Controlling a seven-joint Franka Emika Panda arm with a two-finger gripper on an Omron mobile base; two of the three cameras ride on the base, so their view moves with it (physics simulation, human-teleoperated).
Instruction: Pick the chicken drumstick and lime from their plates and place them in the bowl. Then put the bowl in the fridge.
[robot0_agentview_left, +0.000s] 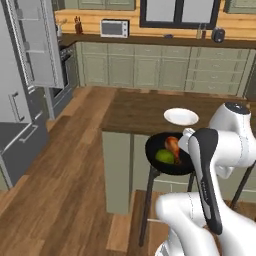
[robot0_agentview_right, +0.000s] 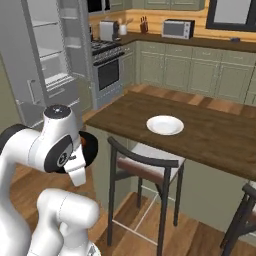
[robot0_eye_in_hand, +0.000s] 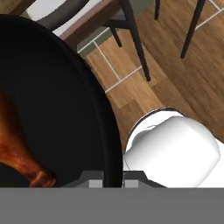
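The bowl (robot0_agentview_left: 167, 155) is held up off the table (robot0_agentview_left: 135, 112), out in front of its near edge and above a dark-framed chair (robot0_agentview_right: 145, 167); inside it lie the chicken drumstick (robot0_agentview_left: 172, 146), fat end up toward the far side, and the lime (robot0_agentview_left: 164, 156), just beside it on the left. The hand (robot0_agentview_left: 186, 145) sits at the bowl's right rim in the left base view, mostly hidden by the white arm; in the hand view the black rim (robot0_eye_in_hand: 109, 144) runs down to the bottom edge where the fingertips would be, so the hand seems narrowed on the rim, though the fingers themselves cannot be made out. In that view the drumstick's thin bone end (robot0_eye_in_hand: 30, 168) shows against the bowl's dark inner wall. One white plate (robot0_agentview_right: 165, 125) rests bare on the table; the fridge (robot0_agentview_left: 30, 45) stands to the left across the wooden floor, upper door swung open, pale shelves showing.
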